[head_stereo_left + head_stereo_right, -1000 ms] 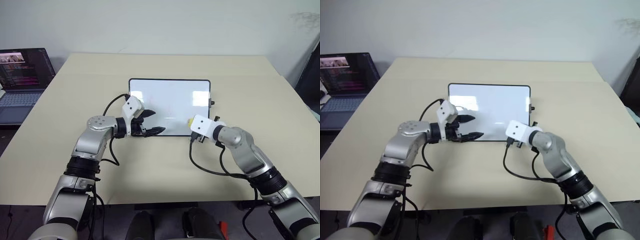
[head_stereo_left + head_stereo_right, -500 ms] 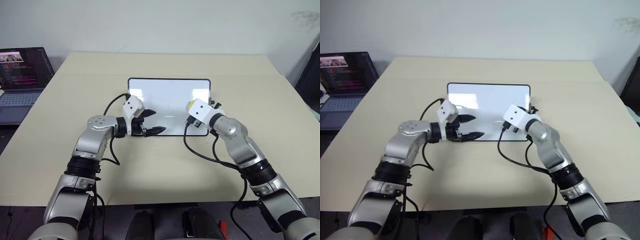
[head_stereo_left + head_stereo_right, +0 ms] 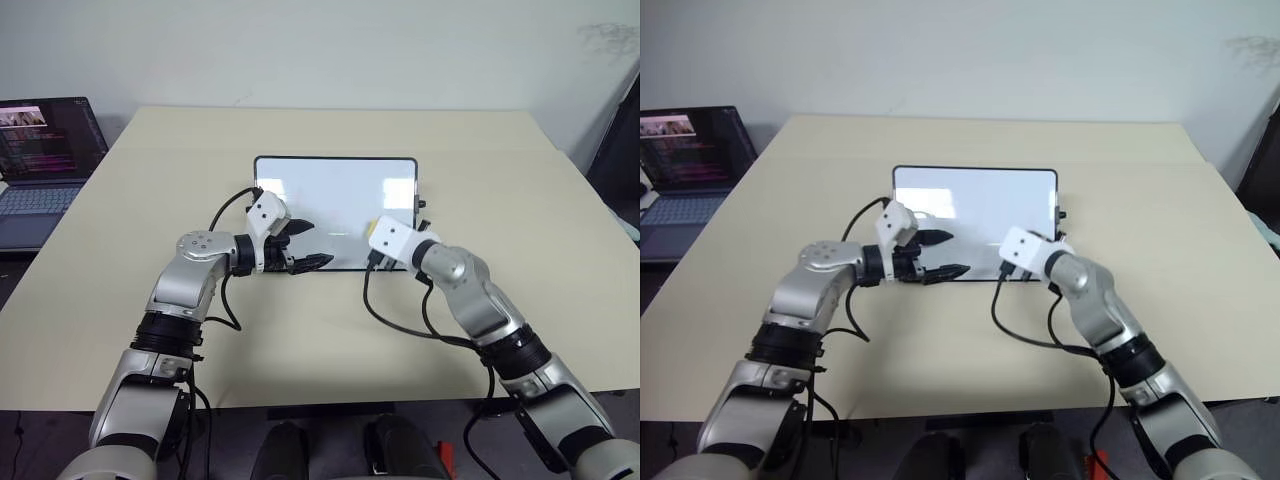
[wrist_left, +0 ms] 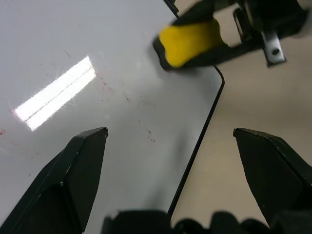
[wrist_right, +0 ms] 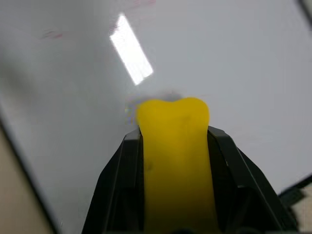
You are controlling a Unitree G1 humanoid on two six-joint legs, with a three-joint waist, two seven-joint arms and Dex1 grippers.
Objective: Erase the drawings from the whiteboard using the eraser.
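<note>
Laptop: one (image 3: 45,150), far left edge.
Left claw: one (image 3: 307,245), fingers spread, nothing held, at whiteboard's lower-left.
Whiteboard: one (image 3: 335,190), frame centre, on the counter (image 3: 480,200).
Drawings: faint red traces (image 4: 124,95).
Right claw: one (image 5: 173,146), clenched around one yellow eraser (image 5: 173,141), lower-right of board.

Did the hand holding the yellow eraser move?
Yes. The right gripper with the eraser slid leftward along the whiteboard, away from its right edge.

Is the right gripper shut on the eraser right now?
Yes, shut on it. The right gripper has both black fingers pinching the yellow eraser, whose tip is over the whiteboard.
</note>
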